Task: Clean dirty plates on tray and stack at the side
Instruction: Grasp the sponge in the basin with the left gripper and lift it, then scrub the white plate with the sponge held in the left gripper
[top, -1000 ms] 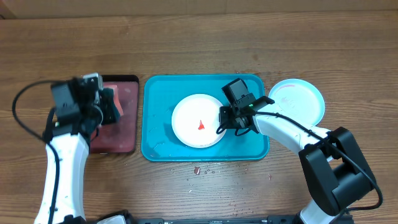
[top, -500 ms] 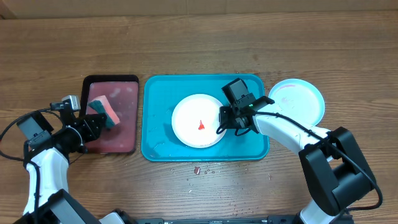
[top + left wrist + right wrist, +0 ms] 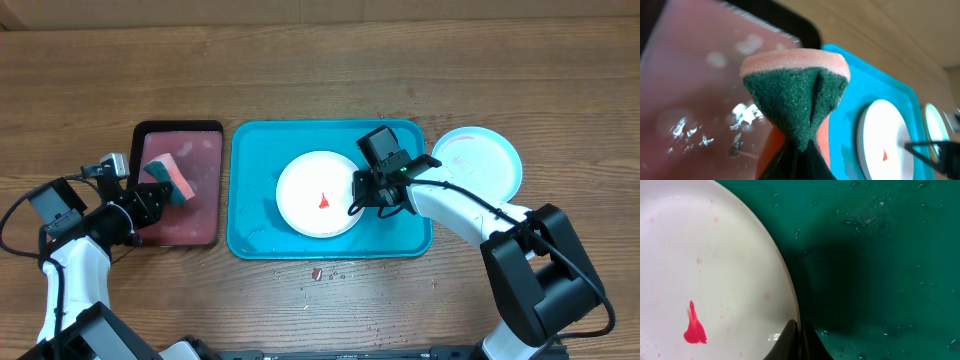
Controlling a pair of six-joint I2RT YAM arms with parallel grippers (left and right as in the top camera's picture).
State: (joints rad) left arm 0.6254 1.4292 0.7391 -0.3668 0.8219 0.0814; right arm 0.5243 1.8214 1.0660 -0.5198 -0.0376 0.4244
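A white plate (image 3: 312, 195) with a red smear (image 3: 324, 201) lies in the middle of the turquoise tray (image 3: 250, 215). My right gripper (image 3: 357, 203) is shut on its right rim; the right wrist view shows the rim (image 3: 790, 292) pinched between the fingers (image 3: 799, 336). A light blue plate (image 3: 480, 160) lies on the table right of the tray. My left gripper (image 3: 158, 197) is shut on a teal and pink sponge (image 3: 168, 181) above the pinkish tray (image 3: 190, 225); the sponge (image 3: 800, 95) fills the left wrist view.
The black-rimmed pinkish tray stands left of the turquoise tray, wet with droplets (image 3: 690, 125). Small crumbs (image 3: 318, 272) lie on the wooden table in front of the turquoise tray. Water beads show on the tray floor (image 3: 880, 270).
One second ago the left arm was upright over the pinkish tray; it has since swung down and left, still holding the sponge. Little change in the last half second. The right arm has not moved.
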